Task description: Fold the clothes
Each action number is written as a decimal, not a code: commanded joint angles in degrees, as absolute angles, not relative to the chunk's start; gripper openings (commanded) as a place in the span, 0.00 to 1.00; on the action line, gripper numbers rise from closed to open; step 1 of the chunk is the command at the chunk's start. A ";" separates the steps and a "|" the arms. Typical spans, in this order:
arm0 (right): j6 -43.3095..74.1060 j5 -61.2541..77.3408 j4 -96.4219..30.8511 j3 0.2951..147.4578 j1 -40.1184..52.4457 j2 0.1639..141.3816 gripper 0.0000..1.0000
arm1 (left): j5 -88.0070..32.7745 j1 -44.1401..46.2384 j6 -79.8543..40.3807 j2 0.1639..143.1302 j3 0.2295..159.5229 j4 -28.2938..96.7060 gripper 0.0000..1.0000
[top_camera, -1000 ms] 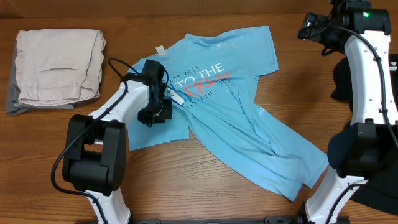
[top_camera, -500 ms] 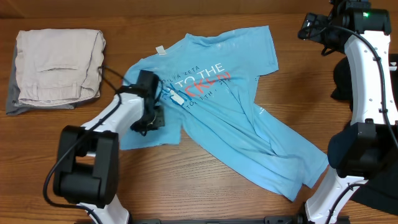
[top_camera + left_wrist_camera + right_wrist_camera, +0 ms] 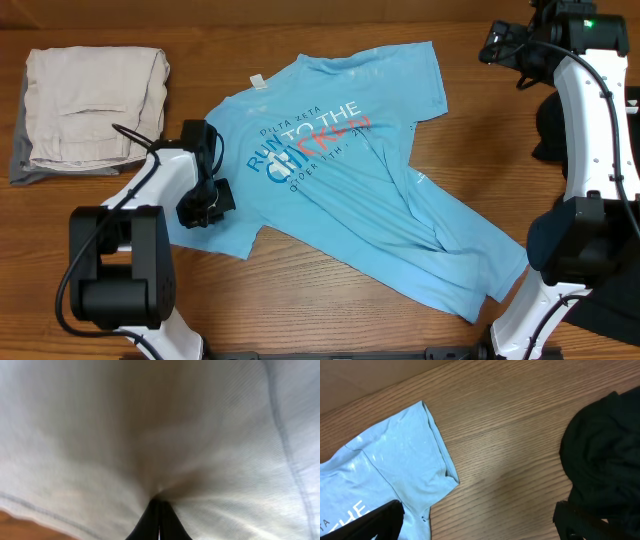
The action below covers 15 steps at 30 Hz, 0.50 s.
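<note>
The light blue T-shirt lies spread on the wooden table with its chest lettering face up. My left gripper is shut on the shirt's left edge, low on the table. In the left wrist view the shut fingertips pinch pale cloth that fills the frame. My right gripper is raised at the back right, open and empty. In the right wrist view its fingers are wide apart above bare wood, with the shirt's sleeve at the left.
A folded beige garment on a grey one lies at the back left. Black clothes lie at the right edge, also in the right wrist view, and more dark cloth at the front right.
My left gripper pulled the shirt's left part out to the left, unfolding it. The full chest lettering now shows. The right arm has not moved.
</note>
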<state>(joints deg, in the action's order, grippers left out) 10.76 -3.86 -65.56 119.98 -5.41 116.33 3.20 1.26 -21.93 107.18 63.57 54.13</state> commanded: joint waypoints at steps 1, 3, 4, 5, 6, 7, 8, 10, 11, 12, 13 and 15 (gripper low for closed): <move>11.16 -4.23 -65.23 120.01 -5.28 116.05 1.00 | 5.74 1.72 -20.58 110.39 66.00 58.30 0.04; 11.16 -4.23 -65.23 120.01 -5.28 116.05 1.00 | 5.50 2.55 -20.56 109.27 71.46 61.47 0.04; 11.16 -4.23 -65.23 120.01 -5.28 116.05 1.00 | 5.48 3.09 -20.47 108.75 74.52 62.81 0.04; 11.16 -4.23 -65.25 120.03 -5.28 116.05 1.00 | 5.30 3.86 -19.59 108.25 78.32 64.27 0.04; 11.16 -4.23 -65.23 120.01 -5.28 116.05 1.00 | 4.89 4.69 -18.31 107.98 81.78 65.19 0.05; 11.16 -4.23 -65.25 120.01 -5.28 116.05 1.00 | 4.38 5.58 -17.02 107.85 85.21 65.91 0.07; 11.16 -4.23 -65.23 120.01 -5.28 116.05 1.00 | 3.84 6.57 -15.51 107.85 88.68 66.32 0.09; 11.16 -4.23 -65.23 120.01 -5.28 116.05 1.00 | 2.22 8.82 -11.55 107.87 95.22 65.76 0.11; 11.16 -4.23 -65.23 120.01 -5.28 116.05 1.00 | 1.58 9.80 -9.63 107.87 97.65 64.77 0.11; 11.16 -4.23 -65.23 120.01 -5.28 116.05 1.00 | 1.26 10.74 -8.12 107.87 99.72 63.42 0.09; 11.16 -4.23 -65.23 120.01 -5.28 116.05 1.00 | 1.28 11.57 -7.64 107.87 101.30 61.54 0.04; 11.16 -4.23 -65.23 120.01 -5.28 116.05 1.00 | 1.28 12.93 -7.66 107.87 102.76 56.05 0.04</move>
<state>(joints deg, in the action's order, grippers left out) 10.74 -3.84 -65.54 119.98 -5.43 116.33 2.72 11.22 -12.01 109.27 100.14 58.81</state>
